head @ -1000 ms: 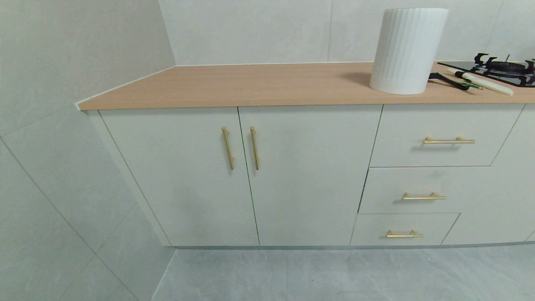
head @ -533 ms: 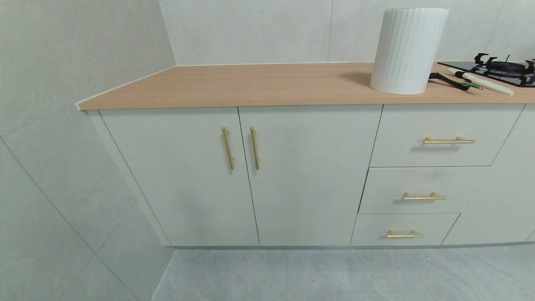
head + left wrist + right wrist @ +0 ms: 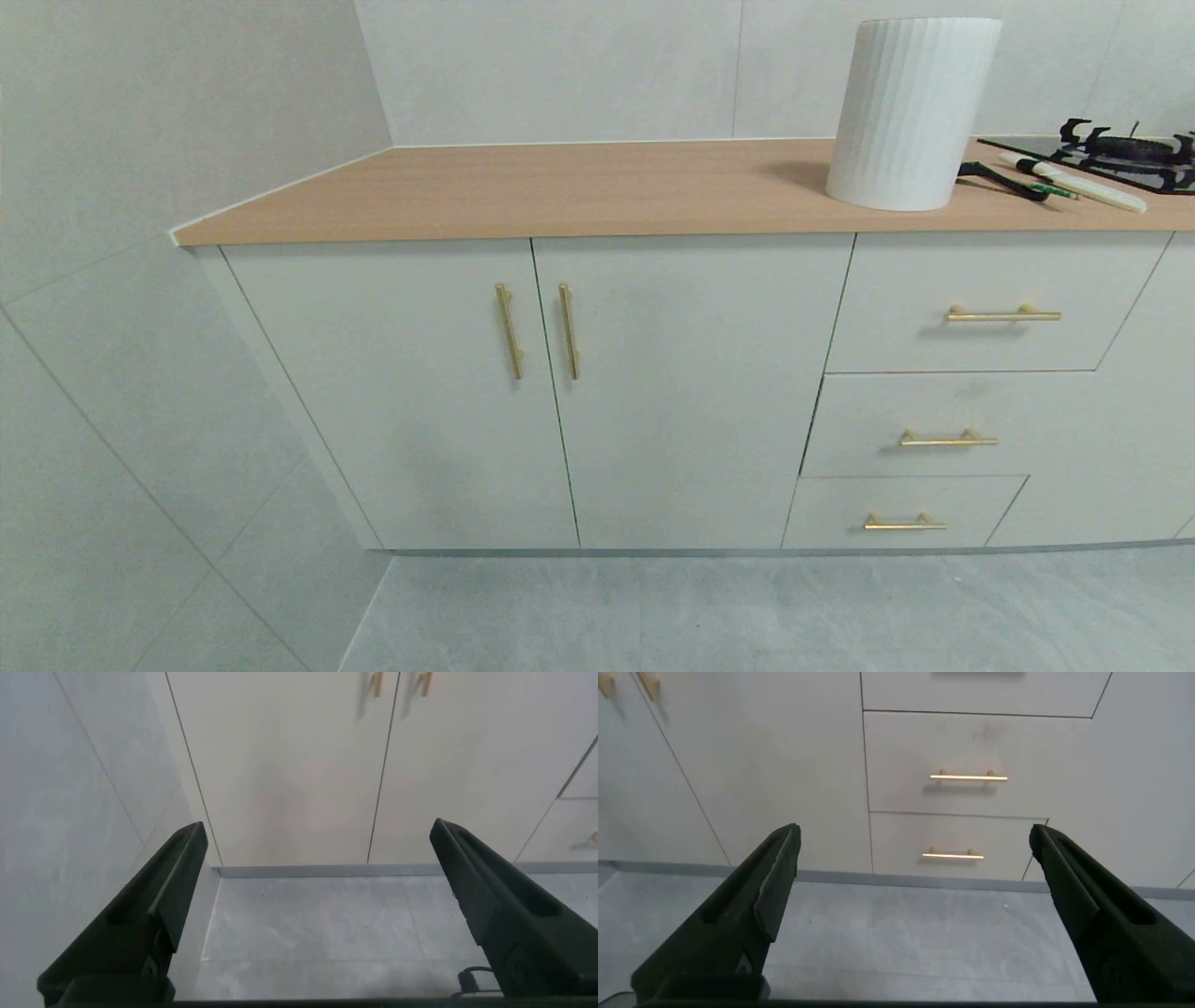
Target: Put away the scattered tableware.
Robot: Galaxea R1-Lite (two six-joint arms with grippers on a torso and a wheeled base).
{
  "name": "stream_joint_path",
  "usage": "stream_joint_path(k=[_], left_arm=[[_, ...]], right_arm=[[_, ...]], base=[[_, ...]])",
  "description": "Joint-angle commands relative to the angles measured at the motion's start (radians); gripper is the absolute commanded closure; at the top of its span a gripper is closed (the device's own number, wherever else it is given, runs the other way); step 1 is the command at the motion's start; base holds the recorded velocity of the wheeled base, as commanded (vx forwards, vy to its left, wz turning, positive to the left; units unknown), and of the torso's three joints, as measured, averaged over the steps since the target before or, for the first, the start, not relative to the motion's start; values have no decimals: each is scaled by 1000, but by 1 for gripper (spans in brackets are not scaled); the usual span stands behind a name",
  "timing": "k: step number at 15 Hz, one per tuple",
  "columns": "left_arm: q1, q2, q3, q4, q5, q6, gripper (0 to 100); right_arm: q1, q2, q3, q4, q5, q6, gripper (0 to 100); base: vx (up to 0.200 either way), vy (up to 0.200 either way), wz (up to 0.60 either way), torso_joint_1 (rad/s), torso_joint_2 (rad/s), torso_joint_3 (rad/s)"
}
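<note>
Several utensils (image 3: 1074,185) lie on table (image 3: 560,191) at right, just beside white ribbed holder (image 3: 910,112). Likely light, stiff, slick; you should pinch mid-handle.
Left wrist: left end effector (image 3: 318,835) spread, empty, facing cupboard doors (image 3: 280,756).
Right wrist: right end effector (image 3: 915,835) spread, empty, facing drawers (image 3: 971,747).

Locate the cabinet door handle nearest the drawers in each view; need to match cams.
Head view: door handle mid-picture, below the countertop, beside the door seam.
Left wrist view: door handle cropped at the picture's edge, beside that seam.
Right wrist view: door handle cropped in a corner, well clear of the drawers.
Shared landmark: the grey kick strip along the cabinet base.
</note>
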Motion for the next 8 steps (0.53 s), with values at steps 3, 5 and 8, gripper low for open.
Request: stream_joint_path(k=[3,5,8], left_arm=[[0,1,0,1,0,-5,0],[0,1,0,1,3,-7,0],[0,1,0,1,3,-7,0]], right_arm=[[0,2,0,-1,0,5,0],[0,2,0,-1,0,8,0],[0,2,0,-1,1,8,0]], base=[[0,0,0,0,0,0],[0,0,0,0,0,0],[0,0,0,0,0,0]])
